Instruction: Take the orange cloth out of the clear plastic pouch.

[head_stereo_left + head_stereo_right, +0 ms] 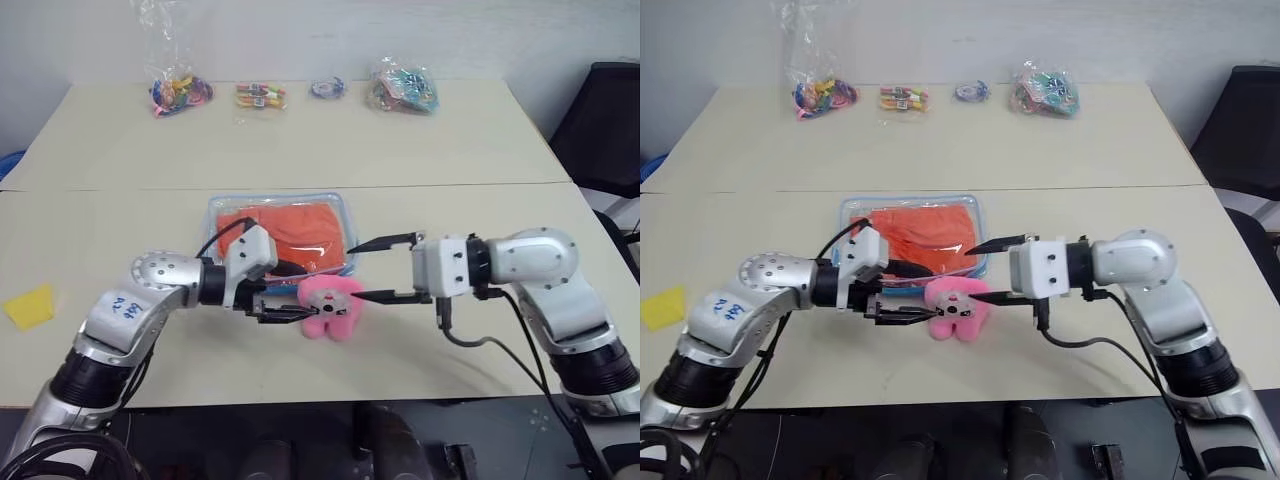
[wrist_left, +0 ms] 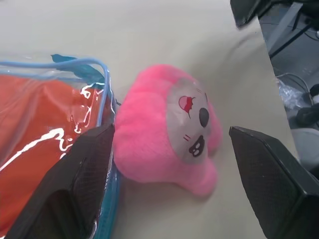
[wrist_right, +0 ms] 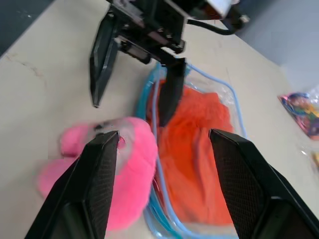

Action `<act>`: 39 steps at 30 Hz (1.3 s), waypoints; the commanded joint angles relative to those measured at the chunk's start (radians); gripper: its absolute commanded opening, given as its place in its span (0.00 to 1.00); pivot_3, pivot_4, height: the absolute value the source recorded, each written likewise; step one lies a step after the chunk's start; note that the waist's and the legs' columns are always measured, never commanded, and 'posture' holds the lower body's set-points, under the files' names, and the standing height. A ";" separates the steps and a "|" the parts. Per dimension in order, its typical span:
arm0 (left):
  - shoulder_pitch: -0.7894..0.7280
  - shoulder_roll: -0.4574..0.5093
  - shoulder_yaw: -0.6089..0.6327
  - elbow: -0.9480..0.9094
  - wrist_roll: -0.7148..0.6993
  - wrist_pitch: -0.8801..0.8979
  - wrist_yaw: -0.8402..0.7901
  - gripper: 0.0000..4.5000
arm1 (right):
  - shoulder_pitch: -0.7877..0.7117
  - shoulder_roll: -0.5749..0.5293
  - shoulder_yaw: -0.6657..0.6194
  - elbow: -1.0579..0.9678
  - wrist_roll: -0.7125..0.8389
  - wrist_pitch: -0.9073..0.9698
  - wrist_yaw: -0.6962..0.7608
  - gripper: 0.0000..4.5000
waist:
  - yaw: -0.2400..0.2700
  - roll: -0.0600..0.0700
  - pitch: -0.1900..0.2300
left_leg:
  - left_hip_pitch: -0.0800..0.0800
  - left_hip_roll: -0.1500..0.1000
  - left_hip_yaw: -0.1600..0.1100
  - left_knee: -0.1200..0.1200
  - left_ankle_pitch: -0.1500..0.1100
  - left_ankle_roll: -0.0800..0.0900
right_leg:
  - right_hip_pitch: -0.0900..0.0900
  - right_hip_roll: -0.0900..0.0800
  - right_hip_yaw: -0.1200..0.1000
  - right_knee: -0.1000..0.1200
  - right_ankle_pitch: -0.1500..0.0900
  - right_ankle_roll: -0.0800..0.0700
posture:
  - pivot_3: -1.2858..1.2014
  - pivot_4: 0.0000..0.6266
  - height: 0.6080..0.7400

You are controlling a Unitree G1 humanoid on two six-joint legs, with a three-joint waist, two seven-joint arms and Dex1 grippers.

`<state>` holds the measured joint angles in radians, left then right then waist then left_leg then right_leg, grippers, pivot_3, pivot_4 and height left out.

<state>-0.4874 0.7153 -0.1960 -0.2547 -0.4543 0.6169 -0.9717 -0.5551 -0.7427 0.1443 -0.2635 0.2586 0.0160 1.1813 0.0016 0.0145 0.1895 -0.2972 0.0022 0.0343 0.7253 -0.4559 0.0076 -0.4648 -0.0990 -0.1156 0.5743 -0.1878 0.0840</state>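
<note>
Pouch long axis left-right, flat

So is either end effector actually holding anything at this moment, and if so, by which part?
Nothing is held. Both the left end effector and the right end effector stand open on either side of the pink plush toy, which lies on the table beside the clear plastic pouch.

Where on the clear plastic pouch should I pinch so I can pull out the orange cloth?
Probably the near blue-trimmed edge of the flat clear plastic pouch, approached from the robot's side. The pouch lies flat, so only its rim offers a pinchable lip. The small pink plush toy crowds that edge; the wrinkled orange cloth fills the inside.
</note>
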 commanded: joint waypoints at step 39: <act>0.163 0.061 0.134 -0.219 -0.002 0.053 0.034 0.00 | -0.232 0.226 0.175 0.695 -0.345 -0.492 -0.110 0.23 | -0.029 0.000 0.000 | 0.000 0.002 -0.002 0.000 0.000 0.000 | -0.001 -0.001 -0.001 0.000 0.000 -0.001 | 0.52 0.24 1.00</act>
<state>-0.3343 0.7659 -0.0881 -0.4363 -0.4433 0.6777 -0.9386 -0.7744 -0.5072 0.3350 0.4377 -0.0982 -0.4531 1.0673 -0.0273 0.0148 0.1896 -0.2972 0.0040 0.0326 0.7254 -0.4557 0.0074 -0.4653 -0.0998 -0.1168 0.5743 -0.1883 0.0831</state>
